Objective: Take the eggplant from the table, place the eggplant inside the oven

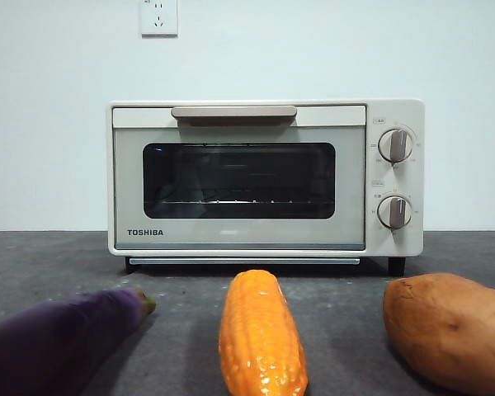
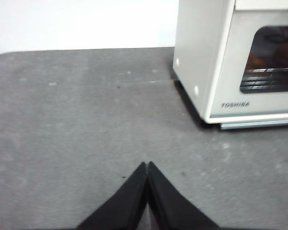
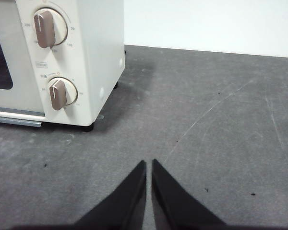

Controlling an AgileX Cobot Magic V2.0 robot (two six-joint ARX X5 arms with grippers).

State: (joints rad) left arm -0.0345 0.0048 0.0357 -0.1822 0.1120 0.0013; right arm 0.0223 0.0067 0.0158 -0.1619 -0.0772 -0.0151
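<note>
You see the right gripper [image 3: 149, 165] over bare table [image 3: 221, 124], its two black jaws drawn together with only a thin slit between the tips. The oven [image 3: 93, 52] stands near, showing its knob side: upper knob [image 3: 47, 28], lower knob [image 3: 60, 92], one black foot [image 3: 88, 127].

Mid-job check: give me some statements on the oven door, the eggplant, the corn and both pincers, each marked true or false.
1. The oven door is open. False: it is closed.
2. The eggplant lies on the table. True.
3. The corn is inside the oven. False: it lies on the table in front of it.
4. The left pincer is shut and holds nothing. True.
5. The right pincer grips the eggplant. False: it is shut and empty.
</note>
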